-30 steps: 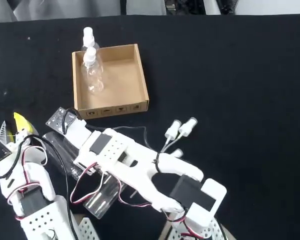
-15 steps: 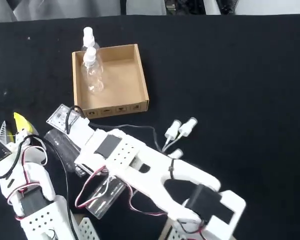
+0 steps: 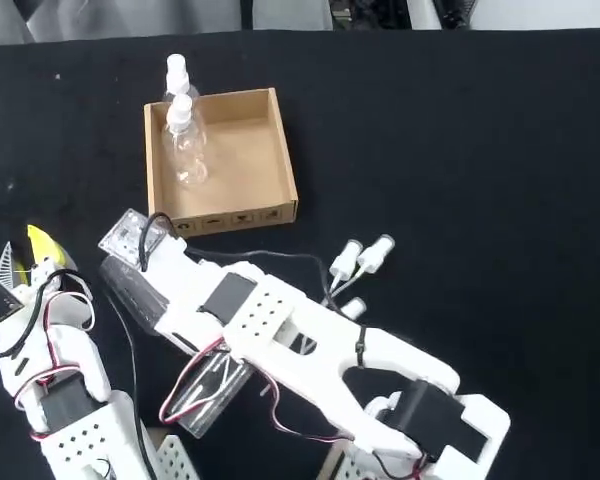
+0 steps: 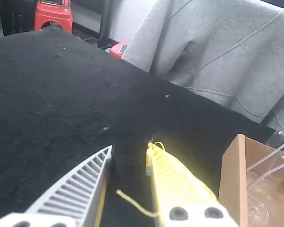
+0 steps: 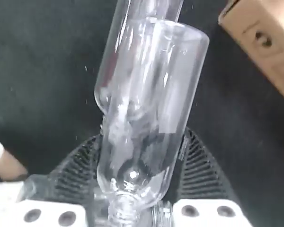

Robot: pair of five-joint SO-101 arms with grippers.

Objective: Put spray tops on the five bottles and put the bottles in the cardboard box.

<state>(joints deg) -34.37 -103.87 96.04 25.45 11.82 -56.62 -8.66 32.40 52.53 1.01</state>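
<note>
Clear plastic bottle (image 5: 146,94), uncapped, sits just near-left of the brown cardboard box (image 3: 285,170), pinched at its neck end by the right tool (image 5: 142,156), likely for carrying to the white spray tops (image 3: 365,255) on the black table (image 3: 460,150); the left tool (image 4: 130,149) hangs mostly closed.

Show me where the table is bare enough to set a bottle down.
Widest bare patch: the black table right of the cardboard box. The box floor's right part is free too, beside the spray-topped bottle in it. Crowded: the near side, with the right gripper holding a clear bottle and loose spray tops beside its arm.
</note>
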